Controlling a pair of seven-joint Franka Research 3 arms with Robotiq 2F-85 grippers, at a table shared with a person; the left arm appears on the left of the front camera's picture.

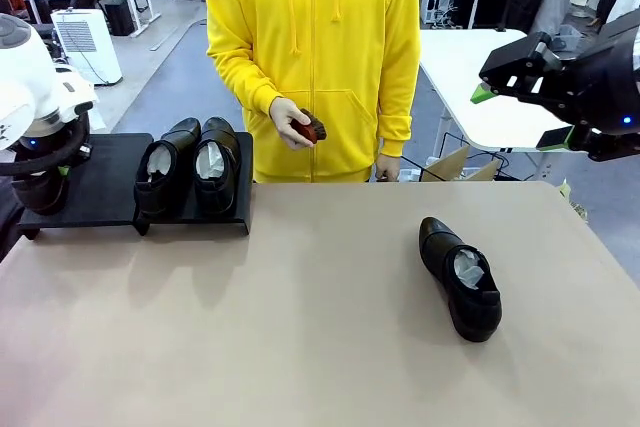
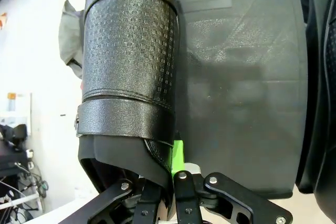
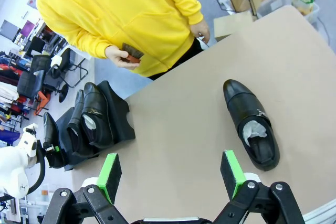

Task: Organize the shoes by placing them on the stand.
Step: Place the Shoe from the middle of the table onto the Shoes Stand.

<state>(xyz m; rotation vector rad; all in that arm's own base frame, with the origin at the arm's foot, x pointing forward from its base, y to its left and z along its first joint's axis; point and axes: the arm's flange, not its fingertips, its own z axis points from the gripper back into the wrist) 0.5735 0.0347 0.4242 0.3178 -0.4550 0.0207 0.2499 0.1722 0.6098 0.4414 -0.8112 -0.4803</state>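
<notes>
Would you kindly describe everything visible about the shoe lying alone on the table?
The lone shoe is a glossy black leather dress shoe, with a small metal buckle visible in the right wrist view and crumpled white paper filling its opening. It rests upright on its sole on the beige table, toe toward the person, heel toward the robot, touching nothing else.

I see a beige worktop (image 1: pixel 300 347) carrying two things directly — the black stand (image 1: pixel 110 182) at its far left edge, and one loose shoe (image 1: pixel 460 277) lying right of centre, well apart from it.
</notes>
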